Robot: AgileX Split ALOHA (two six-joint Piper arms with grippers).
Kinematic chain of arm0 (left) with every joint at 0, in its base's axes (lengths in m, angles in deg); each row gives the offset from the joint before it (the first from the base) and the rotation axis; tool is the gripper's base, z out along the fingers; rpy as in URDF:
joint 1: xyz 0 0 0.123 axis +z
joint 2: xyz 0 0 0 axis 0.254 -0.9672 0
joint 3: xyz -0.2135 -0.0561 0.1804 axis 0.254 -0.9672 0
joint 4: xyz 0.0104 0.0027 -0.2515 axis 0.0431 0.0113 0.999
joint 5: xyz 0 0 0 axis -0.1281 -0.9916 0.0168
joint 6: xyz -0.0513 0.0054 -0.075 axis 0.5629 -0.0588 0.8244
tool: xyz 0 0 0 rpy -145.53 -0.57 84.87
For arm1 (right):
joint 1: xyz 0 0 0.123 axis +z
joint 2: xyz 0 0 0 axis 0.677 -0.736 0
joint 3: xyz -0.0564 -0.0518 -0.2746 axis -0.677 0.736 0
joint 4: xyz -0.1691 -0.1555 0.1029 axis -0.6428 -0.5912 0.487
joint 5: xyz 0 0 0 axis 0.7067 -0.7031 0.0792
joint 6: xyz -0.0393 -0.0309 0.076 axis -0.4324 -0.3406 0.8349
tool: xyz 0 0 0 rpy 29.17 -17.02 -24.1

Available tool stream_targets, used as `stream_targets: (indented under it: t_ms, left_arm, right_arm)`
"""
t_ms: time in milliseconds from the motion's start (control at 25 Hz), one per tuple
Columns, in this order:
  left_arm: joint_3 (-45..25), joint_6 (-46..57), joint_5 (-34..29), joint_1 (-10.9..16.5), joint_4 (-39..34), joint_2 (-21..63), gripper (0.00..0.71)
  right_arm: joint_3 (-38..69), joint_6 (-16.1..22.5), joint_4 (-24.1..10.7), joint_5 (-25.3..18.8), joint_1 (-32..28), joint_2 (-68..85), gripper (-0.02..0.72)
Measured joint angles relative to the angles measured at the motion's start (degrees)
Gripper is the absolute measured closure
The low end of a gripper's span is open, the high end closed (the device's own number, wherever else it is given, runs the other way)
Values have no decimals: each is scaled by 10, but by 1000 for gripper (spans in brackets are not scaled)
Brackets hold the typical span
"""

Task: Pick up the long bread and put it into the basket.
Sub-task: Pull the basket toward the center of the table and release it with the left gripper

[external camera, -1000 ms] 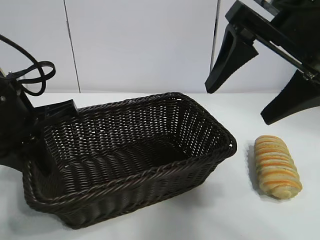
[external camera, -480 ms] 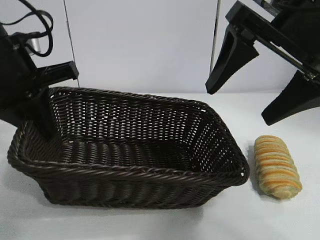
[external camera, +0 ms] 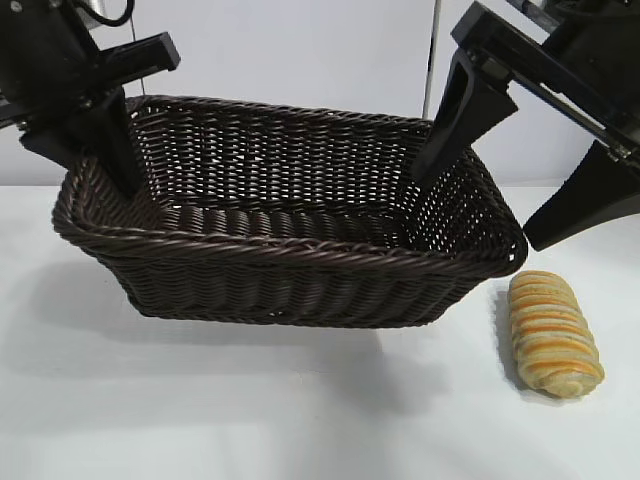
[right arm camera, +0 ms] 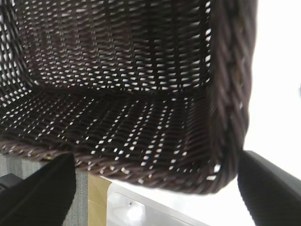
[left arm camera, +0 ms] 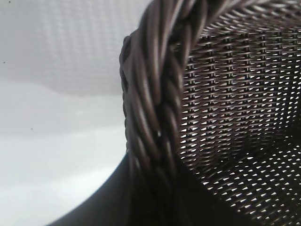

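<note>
You have the basket [external camera: 290, 250] at centre-left above the table [external camera: 300, 420]; the long bread [external camera: 553, 333] lies on the table, right of it.

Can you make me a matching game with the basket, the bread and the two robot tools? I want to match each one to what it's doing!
Things:
1. basket
2. long bread
3. left tool
4. right tool

States:
A. open wide, holding nothing
B. lying on the white table
C. lifted off the table
D. clamped on the basket's rim

Pairs: 1-C, 2-B, 3-D, 4-A
</note>
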Motion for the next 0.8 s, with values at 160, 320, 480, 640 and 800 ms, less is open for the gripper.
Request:
stream_targets:
  t_ms: [160, 320, 480, 640, 800]
  left_arm:
    - [2, -13, 11, 0, 0, -29, 613]
    - [2, -18, 28, 0, 5, -42, 612]
    - [2, -19, 41, 0, 7, -43, 612]
    - [2, -19, 46, 0, 8, -46, 612]
    - [2, -9, 51, 0, 10, -46, 541]
  right_arm:
    - [0, 0, 0, -1, 0, 0, 41]
    - [0, 0, 0, -1, 0, 0, 41]
    - [0, 0, 0, -1, 0, 0, 41]
    - [0, 0, 0, -1, 0, 0, 41]
    - [0, 0, 0, -1, 0, 0, 41]
